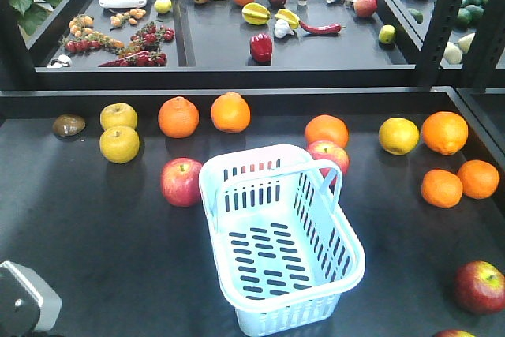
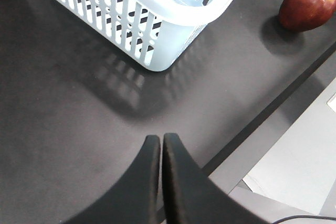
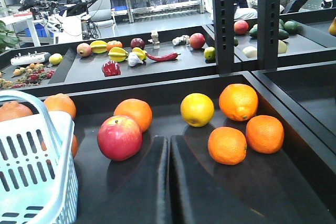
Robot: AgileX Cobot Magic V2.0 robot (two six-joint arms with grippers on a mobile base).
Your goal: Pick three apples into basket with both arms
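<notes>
- We are looking at the pale blue slotted plastic basket (image 1: 252,159) sitting mid-table with nothing inside, so we are judging the task as not yet started: all three apples are left to move.
- We are finding one deep dark red round apple (image 1: 478,286) lying near the table's right front corner, well apart from the basket. A second dark red apple (image 1: 454,334) is being cut off by the bottom edge.
- We are finding a third dark apple at the upper right edge of the left wrist view.
- A brighter pink-red apple (image 1: 181,181) is resting just beside the basket's left side and another pink-red apple (image 1: 327,154) just behind its far right corner. We are judging these not to be the targets.
- The left gripper (image 2: 160,139) is holding nothing, its black fingers pressed together over bare table near a basket corner.
- The right gripper (image 3: 169,142) is likewise closed up and empty, pointing toward the oranges (image 3: 227,145).
- We are seeing almost nothing of the arms themselves.
</notes>
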